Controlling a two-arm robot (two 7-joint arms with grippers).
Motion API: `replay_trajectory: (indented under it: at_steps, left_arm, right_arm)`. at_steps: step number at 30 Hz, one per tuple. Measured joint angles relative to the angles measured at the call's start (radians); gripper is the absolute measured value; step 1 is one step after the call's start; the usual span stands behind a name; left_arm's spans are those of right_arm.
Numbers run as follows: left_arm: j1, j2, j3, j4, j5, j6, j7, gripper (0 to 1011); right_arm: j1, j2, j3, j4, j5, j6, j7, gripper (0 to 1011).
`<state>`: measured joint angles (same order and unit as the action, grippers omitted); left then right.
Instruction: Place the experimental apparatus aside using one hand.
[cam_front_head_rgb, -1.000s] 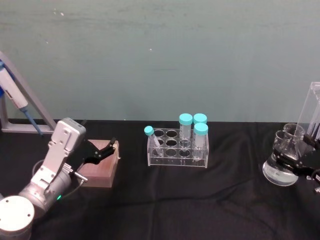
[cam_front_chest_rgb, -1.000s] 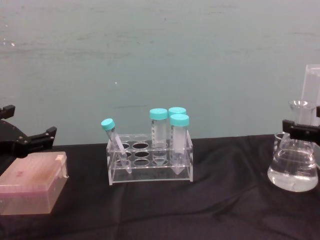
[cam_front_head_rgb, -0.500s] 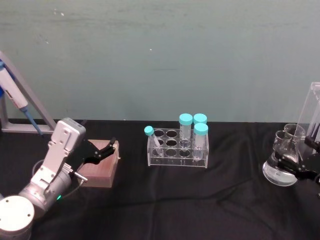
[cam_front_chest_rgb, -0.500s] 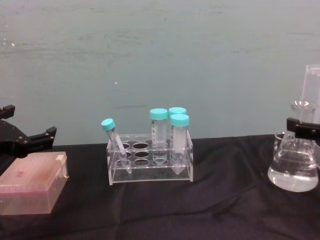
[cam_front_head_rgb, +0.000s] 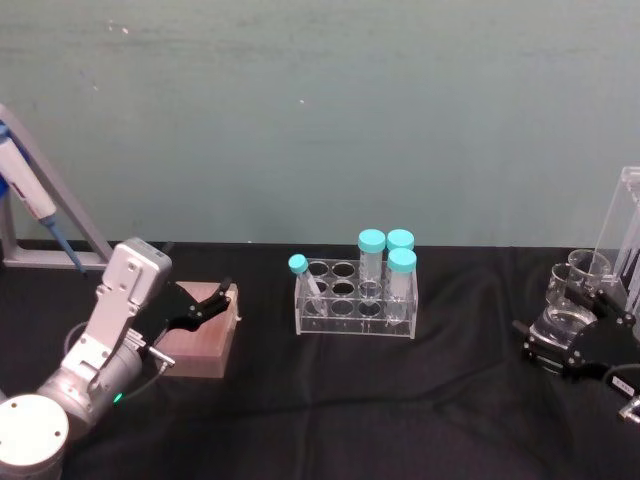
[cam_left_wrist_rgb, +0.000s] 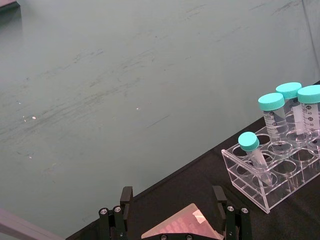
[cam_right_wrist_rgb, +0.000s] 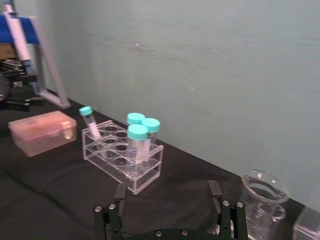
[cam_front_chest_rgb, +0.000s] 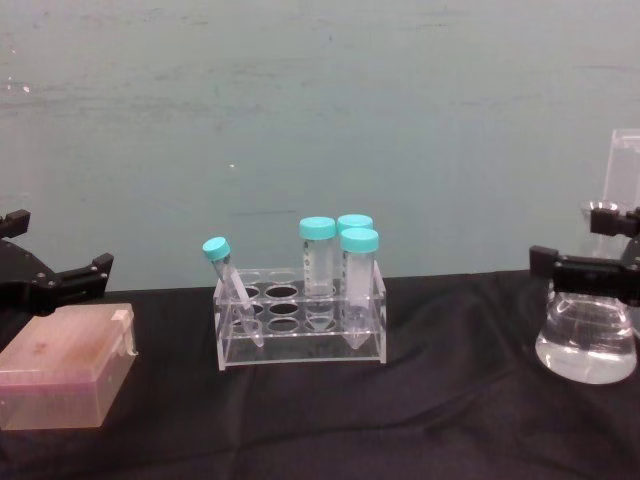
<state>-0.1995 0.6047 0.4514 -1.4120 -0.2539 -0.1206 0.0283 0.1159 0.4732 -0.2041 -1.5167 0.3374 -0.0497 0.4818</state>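
At the table's right edge, the right gripper hangs with fingers spread, grasping nothing, just before the conical flask. The left gripper idles agape over a pink box.

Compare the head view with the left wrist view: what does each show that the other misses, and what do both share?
Head view alone: the flask, small beaker, clear stand and right pincer at the right, plus the blue pipette at far left. Left wrist view alone: a wall seam at the upper right and the corner of an object at the top left. Both: the tube rack with teal-capped tubes, the pink box, and the open left pincer.
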Motion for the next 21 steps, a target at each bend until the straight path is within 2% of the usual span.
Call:
replay_trajectory:
  at_steps: [3,21]
  left_arm:
    - [0.0,0.0,0.0,0.0,0.0,0.0,0.0,1000]
    - [0.0,0.0,0.0,0.0,0.0,0.0,0.0,1000]
  right_arm:
    - [0.01,0.012,-0.017,0.011,0.013,-0.014,0.03,1000]
    - [0.008,0.008,-0.011,0.009,0.011,-0.011,0.021,1000]
